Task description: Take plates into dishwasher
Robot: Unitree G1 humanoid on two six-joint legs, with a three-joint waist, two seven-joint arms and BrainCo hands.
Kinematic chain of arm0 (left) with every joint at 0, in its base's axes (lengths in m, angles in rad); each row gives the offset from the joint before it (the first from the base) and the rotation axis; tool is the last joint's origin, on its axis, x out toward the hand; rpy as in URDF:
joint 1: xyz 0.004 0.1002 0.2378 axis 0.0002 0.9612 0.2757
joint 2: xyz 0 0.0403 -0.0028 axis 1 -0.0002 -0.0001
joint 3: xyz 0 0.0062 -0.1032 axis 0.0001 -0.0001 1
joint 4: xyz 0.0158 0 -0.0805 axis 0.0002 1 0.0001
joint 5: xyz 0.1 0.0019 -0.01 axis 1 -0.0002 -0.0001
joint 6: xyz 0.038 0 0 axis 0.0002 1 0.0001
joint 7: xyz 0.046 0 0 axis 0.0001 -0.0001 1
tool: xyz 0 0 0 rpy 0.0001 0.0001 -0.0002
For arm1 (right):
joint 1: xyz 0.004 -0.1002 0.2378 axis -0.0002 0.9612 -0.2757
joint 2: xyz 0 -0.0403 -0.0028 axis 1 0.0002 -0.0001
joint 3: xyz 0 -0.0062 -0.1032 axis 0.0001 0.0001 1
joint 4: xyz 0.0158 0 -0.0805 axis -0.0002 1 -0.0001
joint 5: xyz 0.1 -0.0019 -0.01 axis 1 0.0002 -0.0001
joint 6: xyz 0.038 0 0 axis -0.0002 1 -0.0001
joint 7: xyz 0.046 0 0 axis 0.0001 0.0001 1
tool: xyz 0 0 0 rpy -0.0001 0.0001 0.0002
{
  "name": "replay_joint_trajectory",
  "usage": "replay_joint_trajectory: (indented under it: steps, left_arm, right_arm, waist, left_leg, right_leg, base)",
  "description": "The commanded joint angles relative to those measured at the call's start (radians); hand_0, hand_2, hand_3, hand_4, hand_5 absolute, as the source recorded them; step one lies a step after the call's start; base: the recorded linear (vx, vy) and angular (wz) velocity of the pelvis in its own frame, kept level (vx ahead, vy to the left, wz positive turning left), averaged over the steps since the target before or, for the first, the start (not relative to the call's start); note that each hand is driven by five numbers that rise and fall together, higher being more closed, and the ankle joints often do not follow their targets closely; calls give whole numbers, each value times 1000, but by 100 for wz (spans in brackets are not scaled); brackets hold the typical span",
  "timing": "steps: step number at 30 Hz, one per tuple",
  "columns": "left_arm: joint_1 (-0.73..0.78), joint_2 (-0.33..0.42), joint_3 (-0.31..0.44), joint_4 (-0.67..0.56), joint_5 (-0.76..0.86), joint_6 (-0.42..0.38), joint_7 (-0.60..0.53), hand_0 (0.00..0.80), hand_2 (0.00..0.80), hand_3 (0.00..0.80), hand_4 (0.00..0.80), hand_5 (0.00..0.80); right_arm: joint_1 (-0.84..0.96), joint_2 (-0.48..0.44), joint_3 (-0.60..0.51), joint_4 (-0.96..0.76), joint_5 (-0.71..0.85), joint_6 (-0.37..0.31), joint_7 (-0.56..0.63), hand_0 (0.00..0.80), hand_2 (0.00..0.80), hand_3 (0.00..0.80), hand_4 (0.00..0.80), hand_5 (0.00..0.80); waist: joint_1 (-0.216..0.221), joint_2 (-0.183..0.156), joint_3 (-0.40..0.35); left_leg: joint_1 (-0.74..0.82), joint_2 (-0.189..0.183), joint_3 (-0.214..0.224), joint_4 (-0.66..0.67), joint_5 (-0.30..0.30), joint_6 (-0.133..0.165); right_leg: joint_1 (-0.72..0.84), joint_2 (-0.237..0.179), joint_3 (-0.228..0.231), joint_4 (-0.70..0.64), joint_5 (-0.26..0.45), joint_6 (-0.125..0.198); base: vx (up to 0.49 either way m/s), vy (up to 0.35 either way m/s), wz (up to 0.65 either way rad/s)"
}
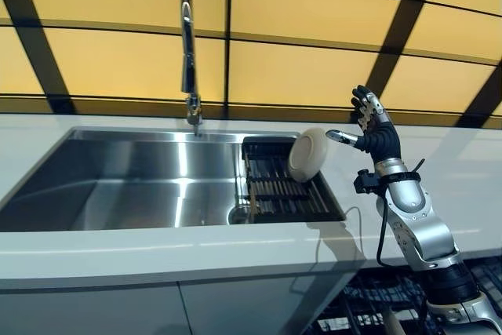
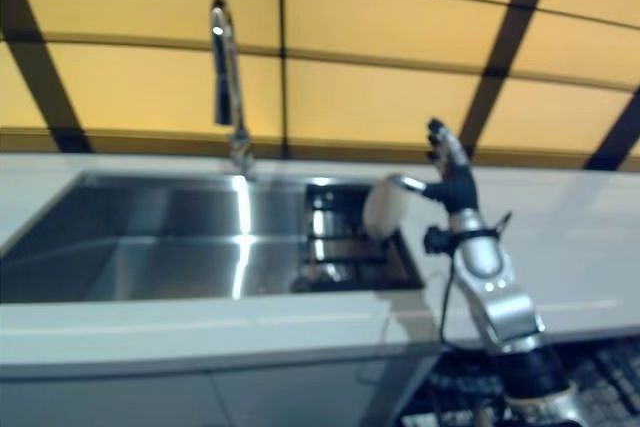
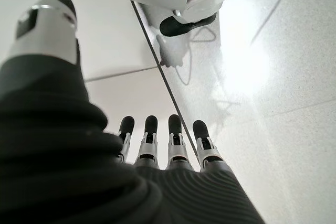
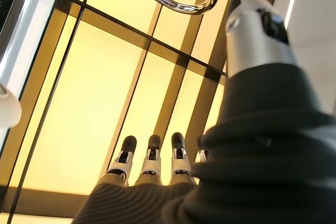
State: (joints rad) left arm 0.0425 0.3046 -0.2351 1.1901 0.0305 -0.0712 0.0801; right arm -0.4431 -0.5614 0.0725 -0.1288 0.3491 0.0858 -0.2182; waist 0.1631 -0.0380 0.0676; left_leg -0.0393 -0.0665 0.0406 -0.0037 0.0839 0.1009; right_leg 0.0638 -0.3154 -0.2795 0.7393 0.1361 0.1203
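The plate stands tilted on the rack in the sink. The right hand, fingers spread and empty, is raised beside it. Approach the rim squarely; close thumb and fingers across its edge. The left hand hangs relaxed.

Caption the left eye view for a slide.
Open right hand raised beside a white plate standing in the rack at the sink's right end.

Warm backlight from yellow wall panels, sink glare (right eye view blurred)
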Motion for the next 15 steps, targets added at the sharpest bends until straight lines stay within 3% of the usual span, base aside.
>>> replay_joint_trajectory:
  steps: [1,4,7,10,13,15]
  left_arm:
    - [-20,10,-15,-31,5,11,17,0,0,0,0,0]
    - [-40,24,-4,-39,2,34,10,0,0,0,0,0]
    - [-60,27,0,-30,6,42,7,0,0,0,0,0]
    - [-55,26,16,-30,2,38,17,0,0,0,0,0]
    - [-47,36,26,-32,4,32,19,0,0,0,0,0]
    - [-44,43,38,-23,-6,30,20,0,0,0,0,0]
  right_arm:
    - [-126,-46,-36,52,34,-39,-20,0,0,0,0,0]
    - [-170,-47,-27,96,49,-26,-29,0,0,0,0,0]
    - [-184,-65,-21,118,64,-21,-55,0,0,0,0,0]
    - [-182,-87,-32,108,58,1,-67,0,0,0,0,0]
    - [-170,-105,-48,95,56,6,-78,0,0,0,0,0]
    - [-151,-131,-81,95,83,19,-74,0,0,0,0,0]
  waist:
    - [16,9,-9]
    - [-5,-14,1]
    - [-59,-25,6]
    - [-98,-27,23]
    - [-104,-25,30]
    - [-101,-31,16]
  left_leg:
    - [52,28,-39,35,-74,-34]
    - [69,42,-59,42,-94,-74]
    - [114,67,-98,27,-129,-112]
    - [165,81,-119,9,-163,-120]
    - [178,105,-134,7,-171,-122]
    - [161,141,-126,12,-147,-149]
  right_leg:
    - [-37,-28,40,-116,95,23]
    - [-53,-22,47,-414,66,14]
    - [-67,54,141,-706,27,15]
    - [-134,77,194,-753,98,30]
    - [-143,88,202,-740,71,36]
    - [-91,104,181,-740,14,45]
  base:
    - [122,-227,32]
    - [191,-326,20]
    - [249,-267,25]
    - [226,-245,57]
    - [124,-253,60]
    - [140,-360,66]
